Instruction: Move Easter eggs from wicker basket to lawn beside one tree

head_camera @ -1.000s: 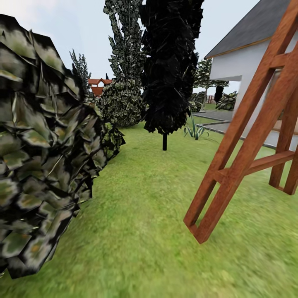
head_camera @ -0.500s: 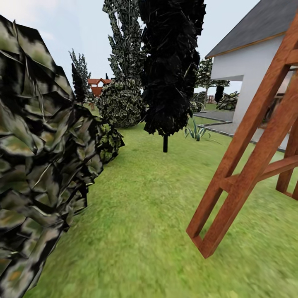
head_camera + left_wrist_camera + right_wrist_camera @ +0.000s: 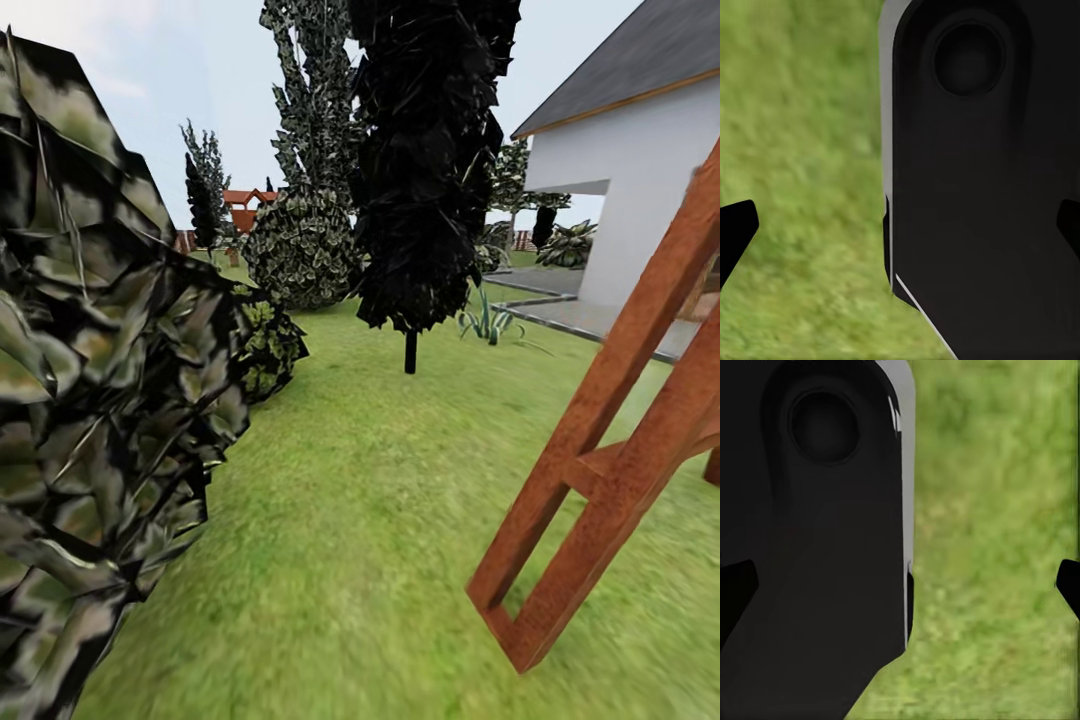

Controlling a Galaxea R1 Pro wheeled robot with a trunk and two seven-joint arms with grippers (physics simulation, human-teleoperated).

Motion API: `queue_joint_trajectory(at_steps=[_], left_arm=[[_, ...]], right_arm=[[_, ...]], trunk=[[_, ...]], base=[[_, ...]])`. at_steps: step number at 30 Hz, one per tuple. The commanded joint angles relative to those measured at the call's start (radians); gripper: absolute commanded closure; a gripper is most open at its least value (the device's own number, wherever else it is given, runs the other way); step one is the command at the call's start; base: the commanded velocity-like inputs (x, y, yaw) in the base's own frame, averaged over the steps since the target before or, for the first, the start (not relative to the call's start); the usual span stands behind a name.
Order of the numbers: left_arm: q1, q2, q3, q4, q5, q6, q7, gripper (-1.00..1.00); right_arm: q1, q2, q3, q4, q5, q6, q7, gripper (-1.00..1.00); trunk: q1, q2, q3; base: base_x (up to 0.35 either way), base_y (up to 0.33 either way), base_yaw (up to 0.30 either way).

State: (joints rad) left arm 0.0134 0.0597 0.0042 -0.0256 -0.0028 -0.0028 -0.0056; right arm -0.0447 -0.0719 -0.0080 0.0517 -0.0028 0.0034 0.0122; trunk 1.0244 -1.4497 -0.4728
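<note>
You are in transit across the lawn (image 3: 380, 480), with basket and eggs nowhere in sight, so by my judgement the whole job lies ahead. Your left pincer (image 3: 900, 225) and right pincer (image 3: 904, 581) hang released over grass, fingertips spread, holding nothing. Ahead of them an open green lane runs between the big leafy bush (image 3: 100, 400) and the wooden frame (image 3: 610, 450).

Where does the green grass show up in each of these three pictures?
Head view: the lawn fills the middle and lower part, between the big leafy bush and the wooden frame.
Left wrist view: grass lies beside the black robot body.
Right wrist view: grass lies beside the black body.
Shared landmark: the lawn itself.
</note>
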Motion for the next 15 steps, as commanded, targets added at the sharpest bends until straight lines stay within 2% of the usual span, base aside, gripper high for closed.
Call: queue_joint_trajectory(at_steps=[1,6,12,15], left_arm=[[0.001,0.000,0.000,-0.002,0.000,0.000,-0.001,-1.00],[0.000,0.000,0.000,-0.002,0.000,0.000,-0.001,-1.00],[0.000,0.000,0.000,-0.002,0.000,0.000,-0.002,-1.00],[0.000,0.000,0.000,-0.002,0.000,0.000,-0.001,-1.00]], right_arm=[[-0.001,-0.001,-0.001,0.002,0.000,0.001,0.001,-1.00],[-0.001,-0.002,-0.001,0.002,0.000,0.001,0.002,-1.00],[-0.001,-0.002,-0.001,0.002,0.000,0.001,0.002,-1.00],[-0.001,-0.002,-0.001,0.002,0.000,0.002,0.002,-1.00]], trunk=[[0.001,0.000,-0.001],[0.001,0.000,-0.001],[0.001,0.000,-0.001],[0.001,0.000,-0.001]], base=[[0.344,0.000,0.067],[0.336,0.072,0.021],[0.296,0.199,0.001],[0.291,0.212,-0.123]])
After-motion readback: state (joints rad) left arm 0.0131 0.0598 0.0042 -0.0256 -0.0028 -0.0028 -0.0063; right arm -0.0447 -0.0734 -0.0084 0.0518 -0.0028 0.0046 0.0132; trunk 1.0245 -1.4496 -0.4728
